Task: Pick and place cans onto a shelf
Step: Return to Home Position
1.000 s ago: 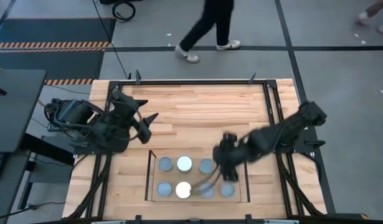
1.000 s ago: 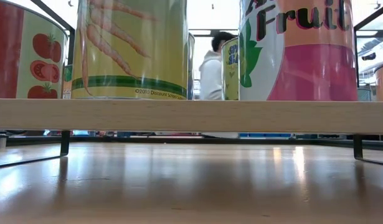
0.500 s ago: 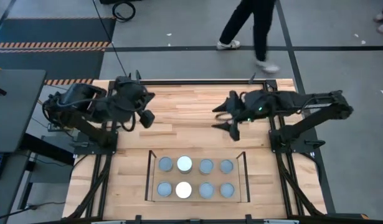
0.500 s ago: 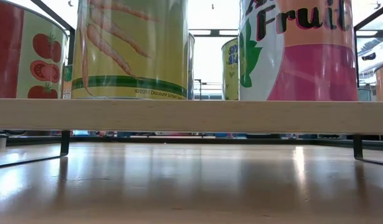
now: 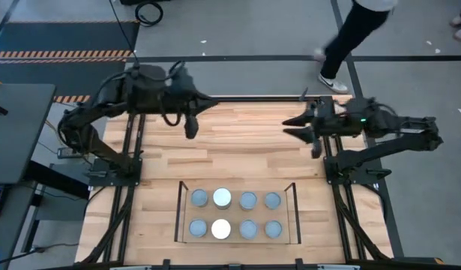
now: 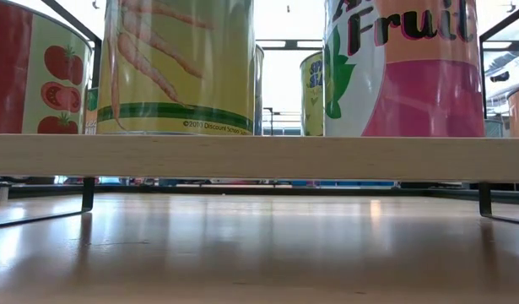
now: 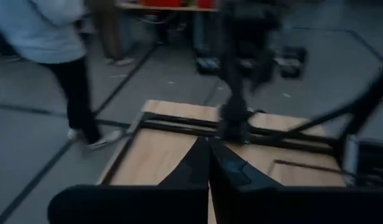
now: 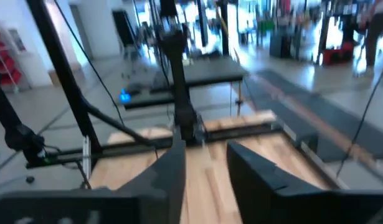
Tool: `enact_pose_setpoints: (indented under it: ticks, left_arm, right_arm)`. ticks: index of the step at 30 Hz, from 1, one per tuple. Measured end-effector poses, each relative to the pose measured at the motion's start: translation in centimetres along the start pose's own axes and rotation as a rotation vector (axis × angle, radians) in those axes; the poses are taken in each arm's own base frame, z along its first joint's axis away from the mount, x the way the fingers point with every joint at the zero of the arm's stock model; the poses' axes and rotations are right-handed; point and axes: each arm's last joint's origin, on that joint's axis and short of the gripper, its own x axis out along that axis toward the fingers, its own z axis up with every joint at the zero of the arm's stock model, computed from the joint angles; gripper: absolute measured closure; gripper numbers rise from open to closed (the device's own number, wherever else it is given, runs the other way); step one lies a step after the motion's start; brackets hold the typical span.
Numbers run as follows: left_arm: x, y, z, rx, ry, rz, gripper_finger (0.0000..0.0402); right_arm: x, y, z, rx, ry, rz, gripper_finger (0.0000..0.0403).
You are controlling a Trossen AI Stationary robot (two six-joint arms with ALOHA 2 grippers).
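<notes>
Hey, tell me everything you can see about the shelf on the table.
The shelf is a low rectangular platform of light wood. A thin dark metal frame at each short end lifts it level above the table. It sits near the table edge at the bottom of the high view, roughly centred. Eight cans stand upright on it in two rows of four; nothing else touches it.

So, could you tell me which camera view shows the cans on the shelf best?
The high view: looking straight down, it shows all eight cans in two rows of four on the shelf. The low view shows only a few labelled sides, cropped, above the shelf's front edge. Neither wrist view shows any can.
</notes>
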Motion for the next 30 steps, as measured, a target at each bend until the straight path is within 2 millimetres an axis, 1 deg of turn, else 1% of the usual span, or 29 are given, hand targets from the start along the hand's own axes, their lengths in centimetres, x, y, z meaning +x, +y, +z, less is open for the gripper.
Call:
enact_pose_setpoints:
  ticks: [4,6,8,13,15,18,20,24,26,27,30]
  left_arm:
    - [2.6,0.6,-1.0,0.022,-0.010,-0.114,0.0398]
    - [3.1,0.8,-2.0,0.017,-0.014,-0.135,0.0398]
    - [3.3,0.9,-2.8,0.011,-0.050,-0.158,0.0398]
    - [2.4,1.0,-6.0,-0.026,-0.163,-0.176,0.0399]
    - [1.6,1.3,-7.3,-0.039,-0.228,-0.176,0.0399]
    - [0.2,1.6,-9.2,-0.047,-0.265,-0.141,0.0396]
    - [-0.4,2.0,-10.3,-0.056,-0.253,-0.053,0.0393]
    - [-0.7,2.6,-12.2,-0.068,-0.193,0.115,0.0392]
    - [-0.8,2.5,-12.6,-0.154,-0.161,0.124,0.0392]
    - [-0.8,2.5,-12.9,-0.163,-0.146,0.119,0.0391]
    - [-0.1,2.1,-14.0,-0.118,-0.117,0.066,0.0391]
  right_arm:
    - [-2.6,-0.2,0.8,-0.062,-0.077,-0.001,0.0318]
    - [-3.6,-0.3,1.1,-0.052,-0.107,-0.004,0.0327]
    - [-4.4,-0.3,1.2,-0.032,-0.132,-0.001,0.0330]
    - [-5.4,-0.4,1.4,0.001,-0.161,0.002,0.0331]
    - [-5.5,-0.4,1.3,0.009,-0.153,0.002,0.0331]
    - [-5.5,-0.4,1.1,0.072,-0.130,0.003,0.0332]
    - [-5.4,-0.5,0.6,0.087,-0.077,-0.017,0.0332]
    - [-5.4,-0.7,0.1,0.100,-0.027,-0.055,0.0331]
    - [-5.2,-0.7,-0.2,0.095,-0.008,-0.052,0.0330]
    - [-5.2,-0.7,-0.3,0.081,0.002,-0.046,0.0330]
    - [-5.0,-0.7,-0.9,0.046,0.035,-0.041,0.0330]
